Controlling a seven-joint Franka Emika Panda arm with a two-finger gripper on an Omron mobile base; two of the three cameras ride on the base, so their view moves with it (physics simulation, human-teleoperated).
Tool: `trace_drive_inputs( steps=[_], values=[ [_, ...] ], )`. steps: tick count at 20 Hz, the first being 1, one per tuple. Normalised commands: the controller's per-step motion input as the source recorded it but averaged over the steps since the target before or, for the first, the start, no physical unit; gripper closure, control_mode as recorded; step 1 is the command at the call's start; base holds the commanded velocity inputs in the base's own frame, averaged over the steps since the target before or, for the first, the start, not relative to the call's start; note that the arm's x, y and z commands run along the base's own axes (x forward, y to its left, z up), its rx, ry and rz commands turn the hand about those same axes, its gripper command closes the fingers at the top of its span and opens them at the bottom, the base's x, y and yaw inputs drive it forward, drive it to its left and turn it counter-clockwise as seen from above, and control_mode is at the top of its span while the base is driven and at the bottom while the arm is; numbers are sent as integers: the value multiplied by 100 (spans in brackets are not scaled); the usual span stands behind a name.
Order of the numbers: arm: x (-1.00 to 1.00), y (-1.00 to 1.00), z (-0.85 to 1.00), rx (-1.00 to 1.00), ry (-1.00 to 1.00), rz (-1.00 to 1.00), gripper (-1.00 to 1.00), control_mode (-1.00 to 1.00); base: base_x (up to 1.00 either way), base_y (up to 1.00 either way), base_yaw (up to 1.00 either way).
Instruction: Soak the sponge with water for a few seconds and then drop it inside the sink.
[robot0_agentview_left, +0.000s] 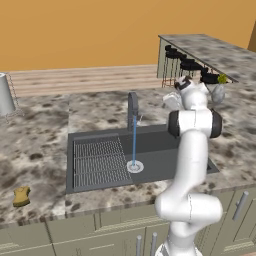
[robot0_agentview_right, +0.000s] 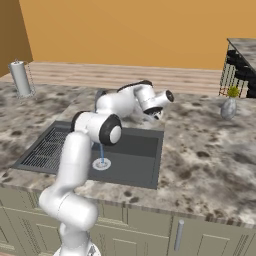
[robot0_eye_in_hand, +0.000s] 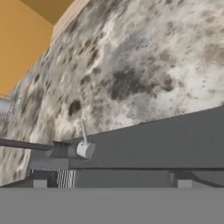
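The sponge (robot0_agentview_left: 21, 196), a small yellow-orange block, lies on the stone counter near its front edge, left of the sink (robot0_agentview_left: 165, 150). The water (robot0_agentview_left: 134, 142) runs as a thin blue stream from the faucet (robot0_agentview_left: 132, 107) down to the round white drain (robot0_agentview_left: 135, 166). My gripper (robot0_agentview_left: 173, 101) hangs over the sink's back right rim, far from the sponge. In the right base view the gripper (robot0_agentview_right: 154, 117) sits above the sink (robot0_agentview_right: 135, 150), right of the water (robot0_agentview_right: 101, 151). The hand view shows the gripper (robot0_eye_in_hand: 112, 183) open and empty, with the faucet (robot0_eye_in_hand: 65, 150) at lower left.
A grey cylinder in a wire holder (robot0_agentview_left: 5, 95) stands at the far left of the counter. At the right there is a small vase with a plant (robot0_agentview_left: 218, 90). Black bar stools (robot0_agentview_left: 185, 65) line a second counter behind. A ribbed grate (robot0_agentview_left: 97, 160) covers the sink's left half.
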Motion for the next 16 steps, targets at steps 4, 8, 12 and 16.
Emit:
trace_drive_inputs(
  steps=[4, 8, 12, 16],
  values=[
    [-95, -3, 1, 0, 0, -3, -100, -100, 0, 0, 0],
    [-94, 0, 19, -2, 0, 0, -100, -100, 0, 0, 0],
    [-77, 0, 34, -7, 0, 0, -100, -100, 0, 0, 0],
    [-60, 0, 45, -14, 0, 0, -100, -100, 0, 0, 0]
  ],
)
